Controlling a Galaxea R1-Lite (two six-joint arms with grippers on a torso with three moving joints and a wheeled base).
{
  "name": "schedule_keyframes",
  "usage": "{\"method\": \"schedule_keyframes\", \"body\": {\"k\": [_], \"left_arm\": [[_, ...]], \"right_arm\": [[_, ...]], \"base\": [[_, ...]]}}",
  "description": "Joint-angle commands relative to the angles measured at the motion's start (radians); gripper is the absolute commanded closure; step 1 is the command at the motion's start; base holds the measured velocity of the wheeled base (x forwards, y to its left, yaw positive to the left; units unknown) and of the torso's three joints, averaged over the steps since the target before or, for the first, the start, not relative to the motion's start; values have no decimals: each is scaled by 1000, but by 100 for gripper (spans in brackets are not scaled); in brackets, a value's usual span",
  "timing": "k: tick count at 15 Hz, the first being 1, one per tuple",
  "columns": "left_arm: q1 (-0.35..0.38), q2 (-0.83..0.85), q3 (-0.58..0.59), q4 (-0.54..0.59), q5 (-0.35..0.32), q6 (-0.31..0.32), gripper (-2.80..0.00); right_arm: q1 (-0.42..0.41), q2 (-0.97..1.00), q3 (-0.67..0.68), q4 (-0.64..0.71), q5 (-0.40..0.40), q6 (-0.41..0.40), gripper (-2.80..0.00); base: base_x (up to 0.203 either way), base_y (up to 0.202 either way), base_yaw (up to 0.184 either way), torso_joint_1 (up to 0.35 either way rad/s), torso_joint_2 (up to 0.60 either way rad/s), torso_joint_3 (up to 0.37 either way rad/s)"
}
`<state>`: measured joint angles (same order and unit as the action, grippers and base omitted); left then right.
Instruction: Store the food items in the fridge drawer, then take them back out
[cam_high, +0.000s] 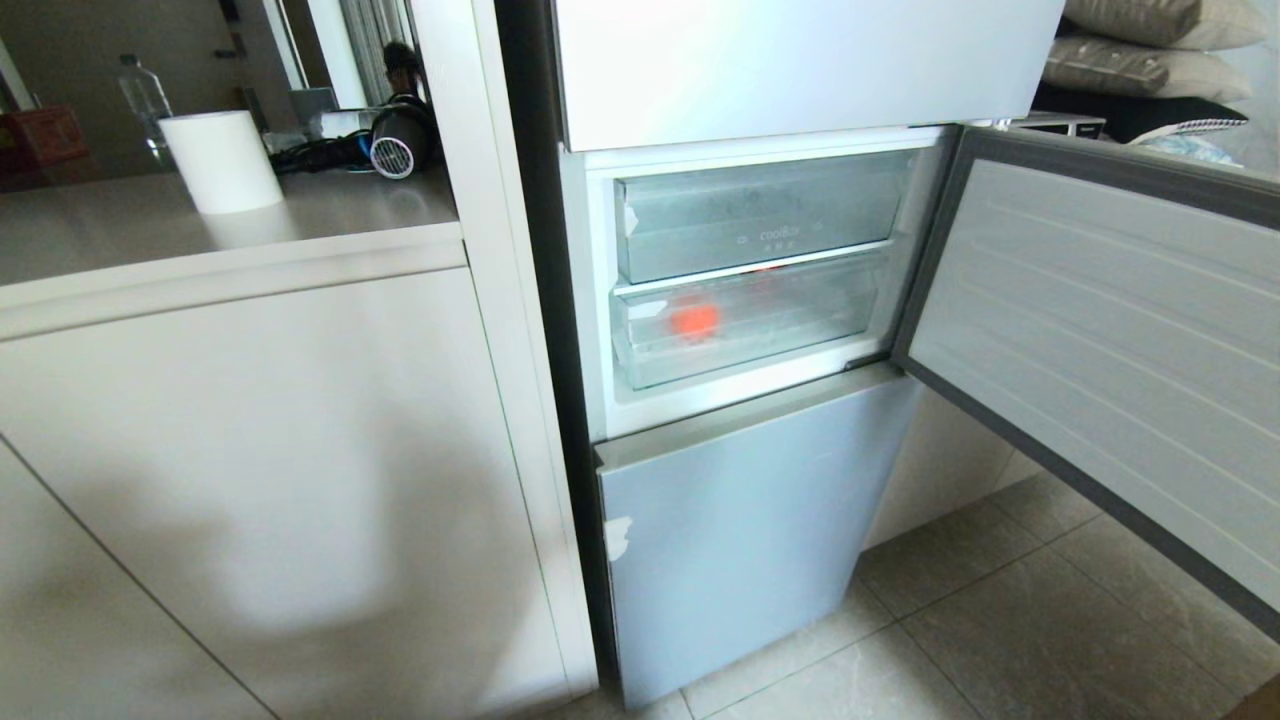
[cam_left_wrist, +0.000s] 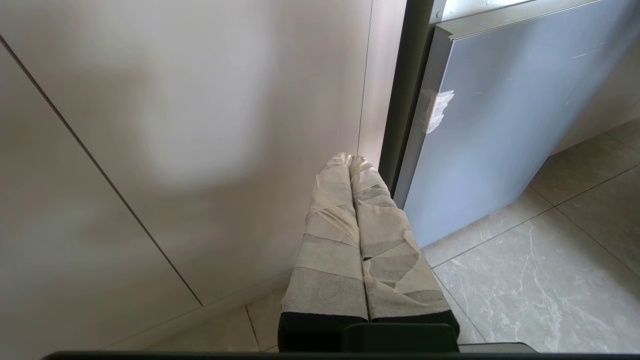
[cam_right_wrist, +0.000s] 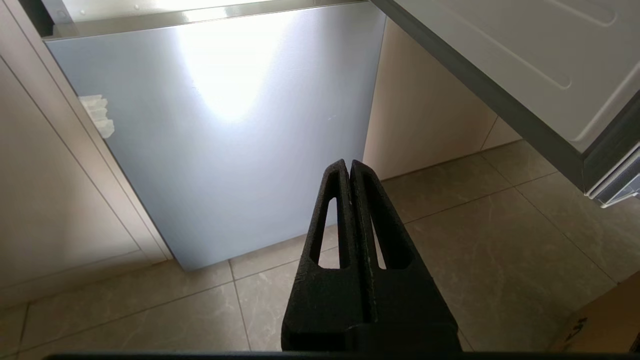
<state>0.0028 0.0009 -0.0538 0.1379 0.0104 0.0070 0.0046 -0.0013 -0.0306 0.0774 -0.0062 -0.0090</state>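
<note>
Currently parked low, both arms: left gripper (cam_left_wrist: 350, 160), its tape-wrapped fingers pressed together on nothing, in front of the beige cabinet panel (cam_left_wrist: 175, 125) beside the fridge; right gripper (cam_right_wrist: 348, 167), black slotted fingers likewise closed and empty, before the pale blue-grey glass lower door panel (cam_right_wrist: 225, 125) above the grey floor tiles (cam_right_wrist: 475, 225).

Up in the open compartment, 2 clear bins stacked; in the lower one, the wide frosted-front clear-plastic fridge drawer (cam_high: 750, 345), pushed in, sits the small round glossy red fruit (cam_high: 694, 320), towards the drawer's left half.

Judged step: retrieval, starting with pulling the drawer out. Best done by hooking the drawer's front edge near its middle and drawing straight out, to avoid skewing; keeping clear of the swung-open white inner door (cam_high: 1100, 330) on the right; opening the fingers only once above the fruit.

Hard to make out: the fruit's outline, blurred behind frosted plastic; any handle or lip on the drawer; whether other food lies farther back.
</note>
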Motion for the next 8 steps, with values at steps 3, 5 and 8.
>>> {"method": "schedule_keyframes", "body": {"k": [3,5,8], "left_arm": [[0,1,0,1,0,1,0],[0,1,0,0,0,0,0],[0,1,0,0,0,1,0]], "right_arm": [[0,1,0,1,0,0,0],[0,0,0,1,0,0,0],[0,0,0,1,0,0,0]], "base": [[0,0,0,0,0,0],[0,0,0,0,0,0],[0,0,0,0,0,0]]}}
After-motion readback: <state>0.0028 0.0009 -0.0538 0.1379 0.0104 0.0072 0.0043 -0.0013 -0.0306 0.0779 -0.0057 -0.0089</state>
